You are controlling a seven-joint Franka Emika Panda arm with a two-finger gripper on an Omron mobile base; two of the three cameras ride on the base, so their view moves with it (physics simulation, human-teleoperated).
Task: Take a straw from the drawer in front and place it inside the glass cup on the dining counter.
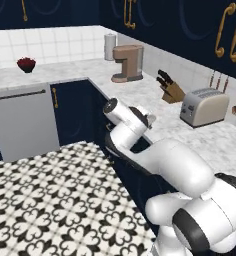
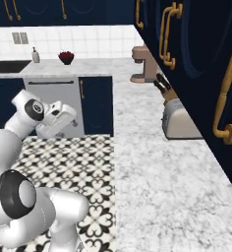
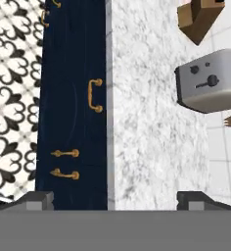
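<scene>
A: Where's the gripper (image 3: pixel 115 198)?

B: Hand view has both finger tips at the bottom edge, far apart: jaws fully wide, nothing between them. It looks at a slant over the front edge of the marble worktop (image 3: pixel 151 127).

A: Drawer?

B: In the hand view the drawer (image 3: pixel 76 93) is a navy front just under the worktop edge, with a small curved gold handle (image 3: pixel 95 95). It looks closed, flush with the neighbouring fronts. Two upright gold door handles (image 3: pixel 64 163) sit nearer the gripper on the same navy face.

A: Straw, cup?

B: Can't locate either, so can't tell where the straw is.

A: Arm pose?

B: In the left base view the arm (image 1: pixel 155 155) rises from lower right and reaches forward over the worktop edge, wrist (image 1: pixel 125 117) above the cabinet front. Right base view has the arm (image 2: pixel 24 147) at lower left, hand over the patterned floor (image 2: pixel 78 162) next to the worktop (image 2: pixel 162 182).

A: What's on the worktop?

B: Silver toaster (image 1: pixel 204 106), knife block (image 1: pixel 170 87) and brown coffee machine (image 1: pixel 127 63) along the tiled wall. A dark red bowl (image 1: pixel 26 64) is on the far run of worktop, above the grey dishwasher (image 1: pixel 22 120). In the hand view the toaster (image 3: pixel 210 81) and knife block (image 3: pixel 198 17) sit well apart from the gripper.
</scene>
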